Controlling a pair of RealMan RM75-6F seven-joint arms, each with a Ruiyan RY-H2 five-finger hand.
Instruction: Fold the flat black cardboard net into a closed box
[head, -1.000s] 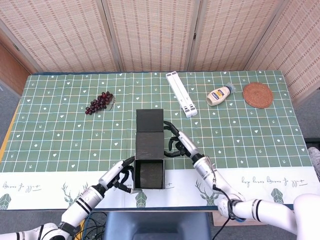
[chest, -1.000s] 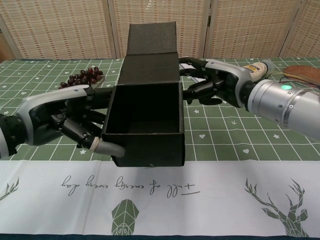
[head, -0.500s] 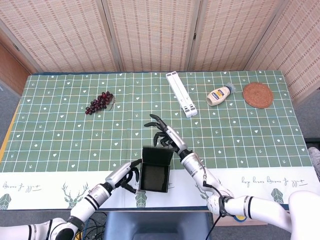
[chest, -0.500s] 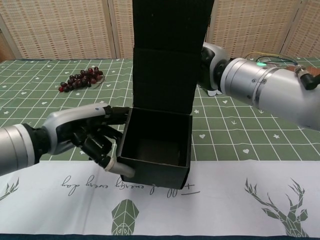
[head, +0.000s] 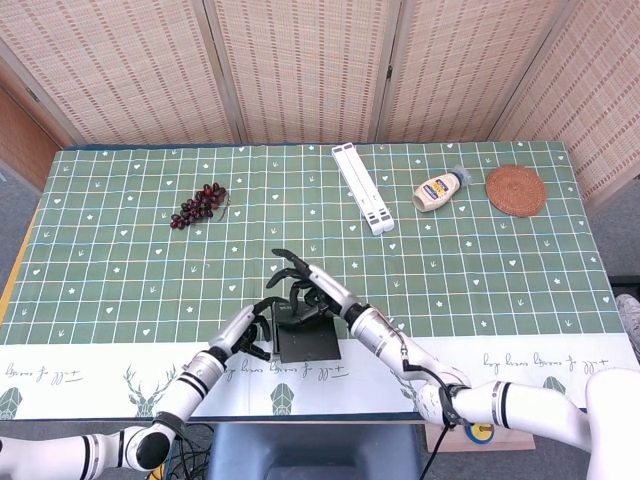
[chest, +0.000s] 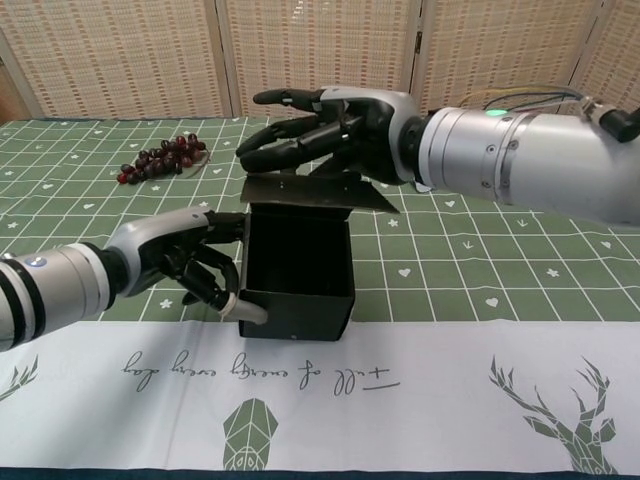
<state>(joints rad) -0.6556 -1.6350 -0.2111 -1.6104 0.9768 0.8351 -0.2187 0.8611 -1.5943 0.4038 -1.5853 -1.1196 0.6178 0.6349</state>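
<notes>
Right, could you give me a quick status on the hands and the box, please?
Left hand steadies black box at its left wall. Right hand presses lid flap down, lid not yet shut. Nothing in the way.

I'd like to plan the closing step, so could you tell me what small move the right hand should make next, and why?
Probably press the lid a little further down. In the chest view it lies nearly flat under the right hand, but a dark gap shows below it above the box, so it looks not fully closed. The left hand holds the box's side.
</notes>
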